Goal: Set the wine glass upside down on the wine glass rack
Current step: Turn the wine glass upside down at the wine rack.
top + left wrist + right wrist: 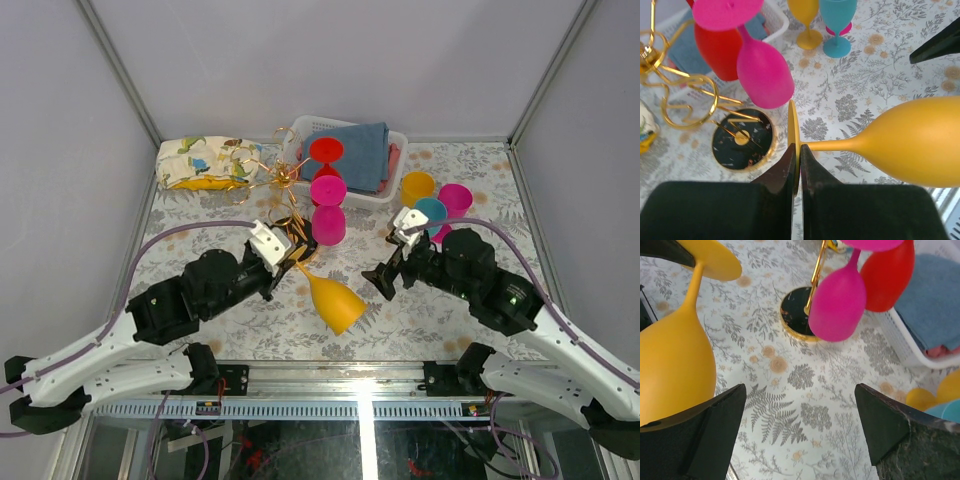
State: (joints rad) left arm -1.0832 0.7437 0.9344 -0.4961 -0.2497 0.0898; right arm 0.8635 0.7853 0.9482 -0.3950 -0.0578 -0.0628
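Left gripper (796,152) pinching wine glass (920,142) foot, bowl edge cropped

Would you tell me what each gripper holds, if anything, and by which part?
Left gripper pinches the yellow glass by its foot; right gripper is open, holding nothing.

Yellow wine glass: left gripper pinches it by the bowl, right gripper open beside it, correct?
No: the left gripper pinches the yellow wine glass by its foot, not the bowl; the left wrist view shows it. The right gripper is open beside it.
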